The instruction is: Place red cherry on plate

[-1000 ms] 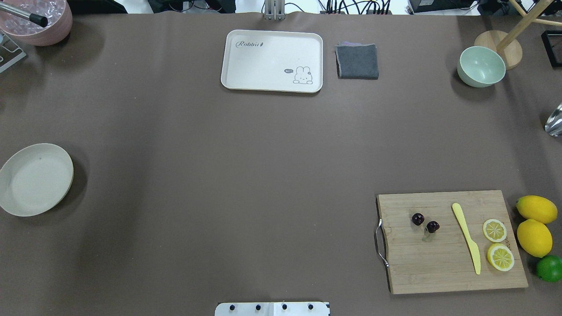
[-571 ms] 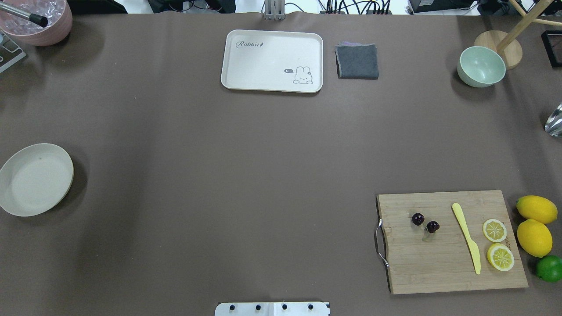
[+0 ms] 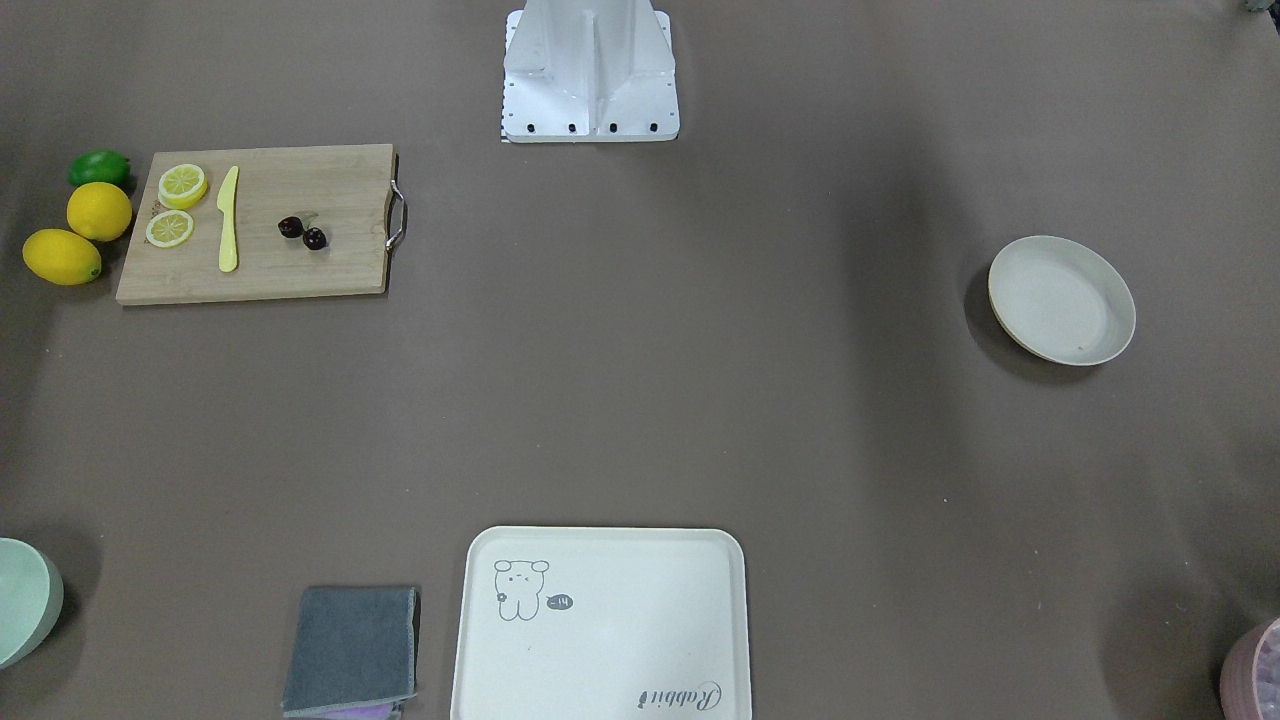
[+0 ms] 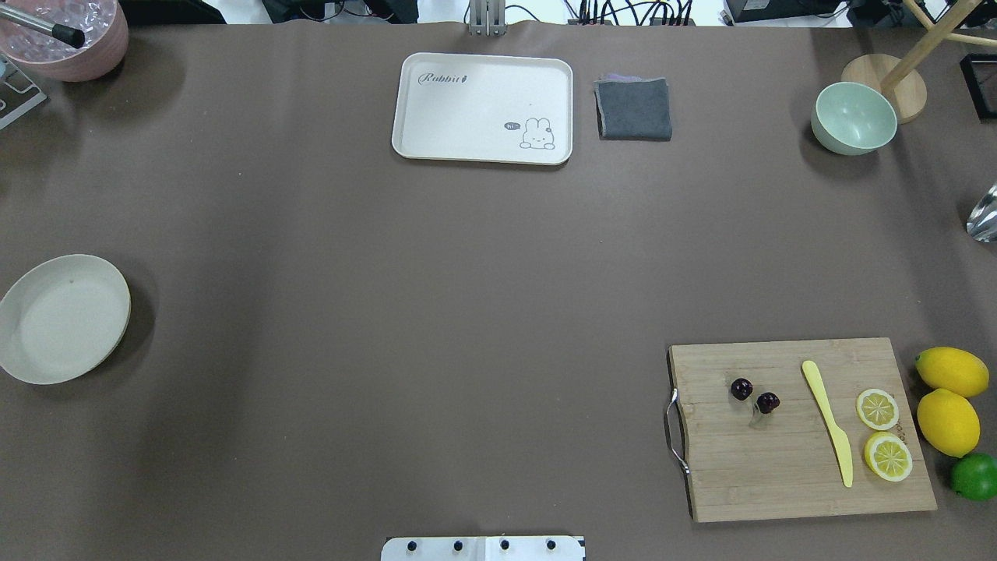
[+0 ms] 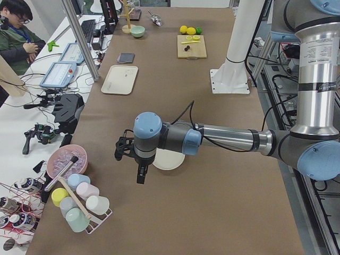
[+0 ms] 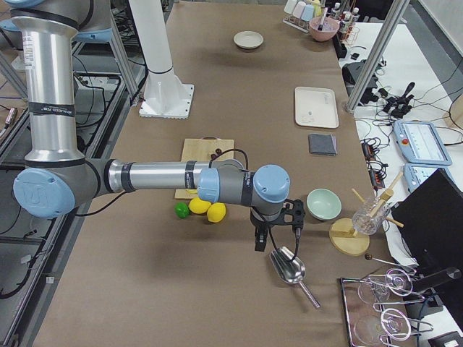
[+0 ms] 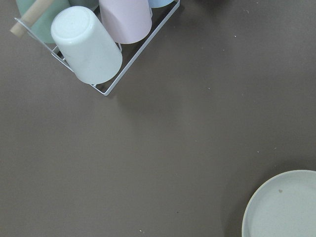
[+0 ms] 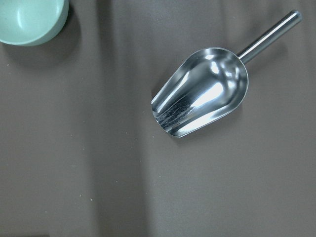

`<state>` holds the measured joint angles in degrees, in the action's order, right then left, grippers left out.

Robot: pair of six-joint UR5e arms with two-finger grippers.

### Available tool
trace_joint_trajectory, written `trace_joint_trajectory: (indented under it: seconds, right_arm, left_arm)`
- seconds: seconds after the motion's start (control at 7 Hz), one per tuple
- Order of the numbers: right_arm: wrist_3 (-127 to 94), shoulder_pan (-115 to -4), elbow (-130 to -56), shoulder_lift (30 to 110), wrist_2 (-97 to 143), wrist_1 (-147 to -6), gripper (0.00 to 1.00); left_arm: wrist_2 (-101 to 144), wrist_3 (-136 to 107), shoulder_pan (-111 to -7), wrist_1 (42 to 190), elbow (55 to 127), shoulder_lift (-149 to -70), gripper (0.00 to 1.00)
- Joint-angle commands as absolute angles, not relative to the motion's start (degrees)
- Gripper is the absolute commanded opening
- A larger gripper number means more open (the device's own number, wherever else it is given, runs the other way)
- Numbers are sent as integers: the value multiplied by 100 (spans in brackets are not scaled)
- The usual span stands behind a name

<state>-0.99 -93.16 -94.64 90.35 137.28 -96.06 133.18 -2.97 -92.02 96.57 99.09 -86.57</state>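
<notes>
The red cherry point(image 4: 741, 388), a pair of dark maroon fruits on one stem, lies on the left half of the wooden cutting board point(image 4: 779, 475) at the near right; it also shows in the front view point(image 3: 291, 227). The cream plate point(image 4: 64, 318) sits with nothing on it at the table's far left edge point(image 3: 1061, 299), and its rim enters the left wrist view point(image 7: 286, 207). My left gripper point(image 5: 139, 174) hangs beside the plate, my right gripper point(image 6: 258, 241) above a metal scoop. Both show only in the side views, so I cannot tell whether they are open or shut.
On the board lie a yellow knife point(image 4: 827, 421) and two lemon slices point(image 4: 878, 408); two lemons point(image 4: 948, 421) and a lime point(image 4: 974, 476) sit to its right. A rabbit tray point(image 4: 483, 107), grey cloth point(image 4: 634, 108), green bowl point(image 4: 853, 118), metal scoop point(image 8: 202, 91) and cup rack point(image 7: 89, 44) stand around.
</notes>
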Motion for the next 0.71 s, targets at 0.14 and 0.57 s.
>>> trace_joint_trajectory:
  seconds: [0.14,0.57]
  right_arm:
    - [-97,-9334,-9483,9026,13729,-9606,100]
    - [-97,-9369,-9519,9035,13729,-9606,100]
  left_arm:
    - [13315,-325,-9088,10351,9731,-8596,98]
    - [14307,-708,-8948,10731,9554,-8596,98]
